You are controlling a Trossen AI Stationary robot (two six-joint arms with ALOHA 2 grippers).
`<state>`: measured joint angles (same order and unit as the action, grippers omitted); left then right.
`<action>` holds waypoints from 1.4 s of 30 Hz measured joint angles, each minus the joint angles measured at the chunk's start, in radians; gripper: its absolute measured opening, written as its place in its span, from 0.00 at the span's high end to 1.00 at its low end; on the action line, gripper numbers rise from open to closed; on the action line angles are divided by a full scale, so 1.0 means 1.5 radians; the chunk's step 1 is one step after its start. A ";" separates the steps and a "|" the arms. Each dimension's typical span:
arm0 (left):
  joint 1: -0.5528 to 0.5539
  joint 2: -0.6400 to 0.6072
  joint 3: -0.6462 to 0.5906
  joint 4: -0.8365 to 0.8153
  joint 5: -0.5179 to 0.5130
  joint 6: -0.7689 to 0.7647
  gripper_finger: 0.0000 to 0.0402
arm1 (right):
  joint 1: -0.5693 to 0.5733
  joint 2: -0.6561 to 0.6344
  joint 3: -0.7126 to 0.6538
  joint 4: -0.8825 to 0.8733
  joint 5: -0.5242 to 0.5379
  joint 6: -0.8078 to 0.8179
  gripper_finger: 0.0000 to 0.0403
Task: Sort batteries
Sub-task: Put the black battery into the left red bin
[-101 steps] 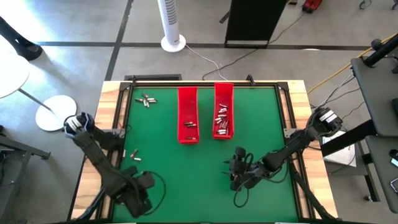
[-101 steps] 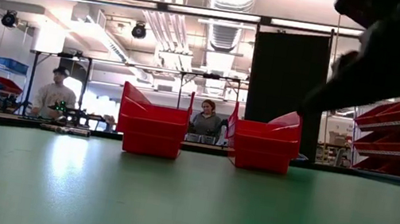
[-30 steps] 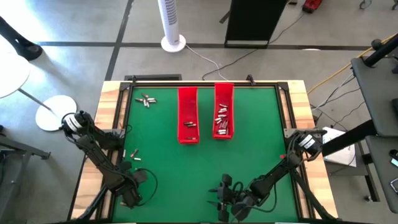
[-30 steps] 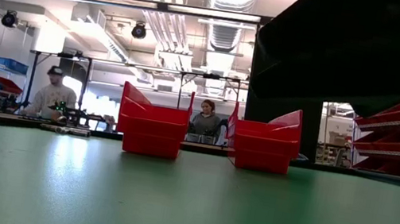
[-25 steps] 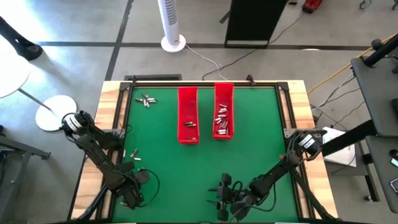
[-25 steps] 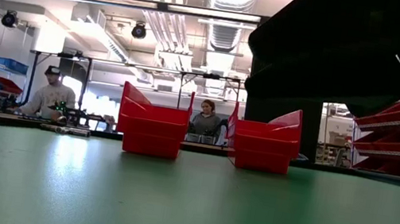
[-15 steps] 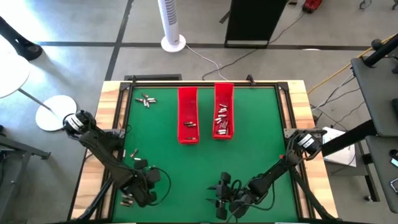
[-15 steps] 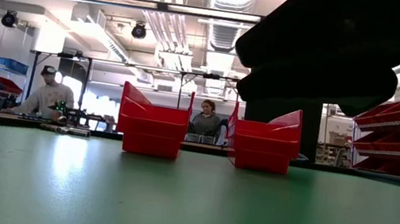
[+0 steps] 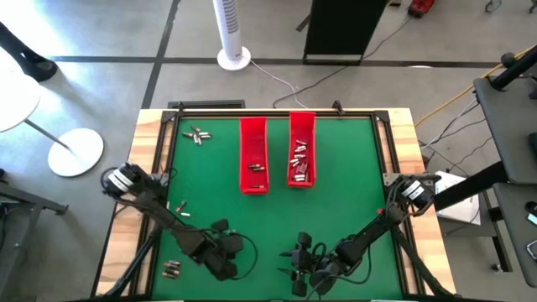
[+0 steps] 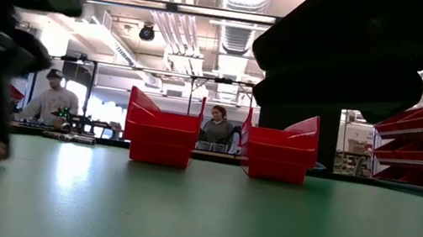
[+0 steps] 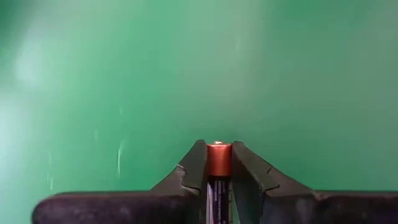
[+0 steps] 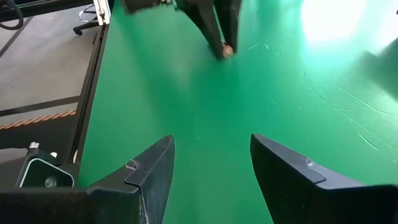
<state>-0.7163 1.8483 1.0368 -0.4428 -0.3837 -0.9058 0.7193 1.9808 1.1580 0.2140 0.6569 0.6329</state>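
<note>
Left wrist view, left end effector (image 11: pixel 218 163) gripping battery (image 11: pixel 218 159), green table beyond.

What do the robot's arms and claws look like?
Both arms are dark and jointed, with black cables looping near the wrists. The left gripper has two dark wedge-shaped fingers. The right gripper has wider, dark, pointed fingers, each with a small screw.

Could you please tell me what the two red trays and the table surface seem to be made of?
The two red trays look like moulded plastic with a slight gloss: uniform colour, with thin flared walls in the low view. The table surface appears to be a smooth green mat or coated board, semi-matte: it shows soft light reflections and fine scratches in the right wrist view. Its border looks like pale, unpainted wood.
</note>
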 joint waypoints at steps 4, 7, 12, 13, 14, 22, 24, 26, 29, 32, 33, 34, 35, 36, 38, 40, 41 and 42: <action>0.011 0.039 0.043 -0.002 -0.009 0.071 0.90 | 0.000 0.000 0.000 0.000 0.000 0.001 0.50; 0.011 0.054 0.066 -0.017 -0.011 0.091 0.85 | 0.000 0.000 0.000 0.000 -0.001 0.001 0.50; 0.005 0.044 0.062 -0.033 -0.021 0.062 0.75 | 0.000 0.000 0.000 0.000 -0.001 0.001 0.50; 0.002 0.038 0.055 -0.033 -0.022 0.051 0.73 | 0.000 0.000 0.000 0.000 -0.001 0.001 0.50; -0.002 0.032 0.047 -0.030 -0.026 0.041 0.71 | 0.000 0.000 0.000 0.000 -0.001 0.001 0.50; -0.040 0.022 -0.036 0.101 -0.094 0.020 0.66 | 0.000 0.000 0.000 0.000 -0.001 0.001 0.50; -0.047 0.023 -0.055 0.128 -0.115 0.008 0.66 | 0.000 0.000 0.000 0.000 -0.001 0.001 0.50; -0.052 0.022 -0.075 0.147 -0.123 -0.010 0.66 | 0.000 0.000 0.000 0.000 -0.001 0.002 0.50; -0.060 0.022 -0.113 0.205 -0.142 -0.020 0.68 | 0.001 0.000 0.000 -0.001 -0.001 0.006 0.50; -0.063 0.022 -0.163 0.310 -0.165 -0.008 0.70 | 0.002 0.000 0.000 -0.001 -0.001 0.007 0.50; -0.064 0.022 -0.179 0.348 -0.172 -0.003 0.71 | 0.002 0.000 0.000 -0.001 -0.001 0.008 0.50; -0.064 0.022 -0.196 0.386 -0.176 0.001 0.72 | 0.002 0.000 0.000 -0.001 -0.001 0.008 0.50; -0.064 0.022 -0.210 0.414 -0.178 0.007 0.73 | 0.002 0.000 0.000 -0.001 -0.001 0.008 0.50; -0.064 0.022 -0.222 0.435 -0.178 0.009 0.74 | 0.002 0.000 0.000 -0.001 -0.001 0.008 0.50; -0.064 0.022 -0.239 0.462 -0.179 0.005 0.79 | 0.002 0.000 0.000 -0.001 -0.001 0.009 0.50; -0.063 0.022 -0.247 0.470 -0.184 0.001 0.85 | 0.002 0.000 0.000 -0.001 -0.001 0.009 0.50; -0.063 0.022 -0.247 0.470 -0.184 0.002 0.89 | 0.002 0.000 0.000 -0.001 -0.001 0.009 0.50; -0.063 0.022 -0.248 0.470 -0.185 0.003 0.92 | 0.002 0.000 0.000 -0.001 -0.001 0.009 0.50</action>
<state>-0.8111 1.8812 0.6647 0.2624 -0.6605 -0.9009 0.7216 1.9808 1.1576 0.2131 0.6559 0.6468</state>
